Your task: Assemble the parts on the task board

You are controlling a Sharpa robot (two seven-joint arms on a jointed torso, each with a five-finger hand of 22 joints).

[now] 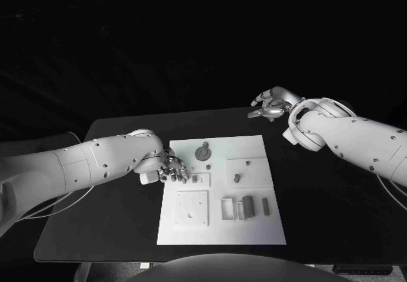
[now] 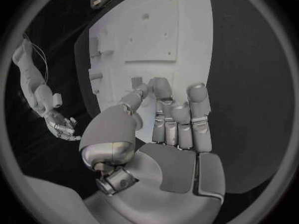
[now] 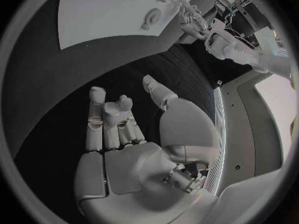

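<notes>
Task board (image 1: 254, 223): white plate, centre of the head view, on the black table (image 1: 322, 211). Grey parts (image 1: 242, 208) lie in its lower right area; a round part (image 1: 203, 153) sits near its top.

My left hand (image 1: 170, 170): at the board's left edge, fingers curled nearly closed, holding nothing.

My right hand (image 1: 272, 104): upper right, off the board, fingers loosely apart, holding nothing.

You get a dim scene with dark surroundings; the white board (image 1: 222, 191) glares brightest beside the left hand (image 1: 170, 170). Your wrist views bend straight edges at the rim, and small parts look soft.
</notes>
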